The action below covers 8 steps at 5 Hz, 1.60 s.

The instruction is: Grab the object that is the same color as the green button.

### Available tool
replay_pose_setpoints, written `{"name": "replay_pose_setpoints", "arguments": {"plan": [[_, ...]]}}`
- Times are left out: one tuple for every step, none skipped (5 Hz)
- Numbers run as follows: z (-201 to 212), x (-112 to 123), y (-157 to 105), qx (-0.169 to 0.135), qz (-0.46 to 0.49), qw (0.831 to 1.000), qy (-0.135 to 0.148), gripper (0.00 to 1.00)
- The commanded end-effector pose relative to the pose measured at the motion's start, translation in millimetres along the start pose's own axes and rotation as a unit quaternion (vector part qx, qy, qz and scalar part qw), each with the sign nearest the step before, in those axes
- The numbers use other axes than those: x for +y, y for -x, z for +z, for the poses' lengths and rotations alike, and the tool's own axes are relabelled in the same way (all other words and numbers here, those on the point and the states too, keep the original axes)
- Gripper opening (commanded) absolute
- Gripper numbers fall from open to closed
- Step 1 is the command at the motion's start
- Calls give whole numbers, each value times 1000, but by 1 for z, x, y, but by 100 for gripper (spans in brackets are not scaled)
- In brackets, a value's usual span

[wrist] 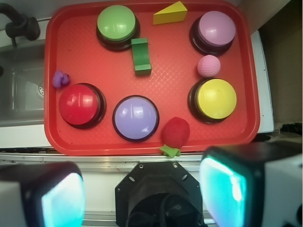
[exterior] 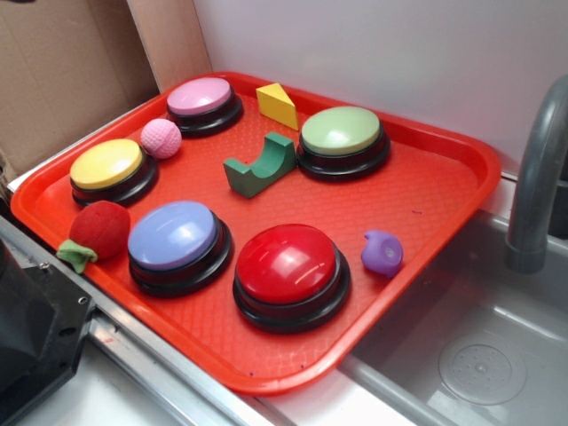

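A red tray (exterior: 426, 222) carries five dome buttons, one of each colour: the green button (exterior: 342, 130) at upper right of the exterior view, a pink button (exterior: 200, 96) at upper left, a yellow button (exterior: 106, 163) at left, a lavender-blue button (exterior: 173, 233) at lower centre and a red button (exterior: 286, 263) beside it. There are two wooden blocks. The dark green arch block (exterior: 260, 166) lies at the frame's upper centre, just left of the green button, its curved cut-out facing up. A yellow wedge (exterior: 278, 106) sits above it. One pink ball (exterior: 161, 138), one red plush strawberry (exterior: 98, 232) and one small purple toy (exterior: 382, 253) complete the tray. In the wrist view the tool (wrist: 142, 198) fills the bottom of the frame, below the tray; its two pads (wrist: 222, 191) stand wide apart, holding nothing.
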<state>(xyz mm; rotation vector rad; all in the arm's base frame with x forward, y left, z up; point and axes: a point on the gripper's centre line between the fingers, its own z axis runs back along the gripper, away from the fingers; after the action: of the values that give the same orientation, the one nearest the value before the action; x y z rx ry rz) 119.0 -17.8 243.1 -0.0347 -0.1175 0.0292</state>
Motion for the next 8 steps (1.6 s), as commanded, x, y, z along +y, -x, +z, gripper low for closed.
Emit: {"name": "replay_pose_setpoints", "arguments": {"plan": [[0,0,0,0,0,1000,0,100],[-27,1,-18,8,32,999,-5,100],[-50,2,-34,-11,64,998,-22,100],[-85,7,-58,-29,87,995,-49,100],[-128,16,-87,-14,93,994,-58,100],[-158,16,-101,-37,92,992,-72,100],[-194,19,-114,-28,80,994,-66,100],[-213,18,-116,-19,58,996,-68,100]]}}
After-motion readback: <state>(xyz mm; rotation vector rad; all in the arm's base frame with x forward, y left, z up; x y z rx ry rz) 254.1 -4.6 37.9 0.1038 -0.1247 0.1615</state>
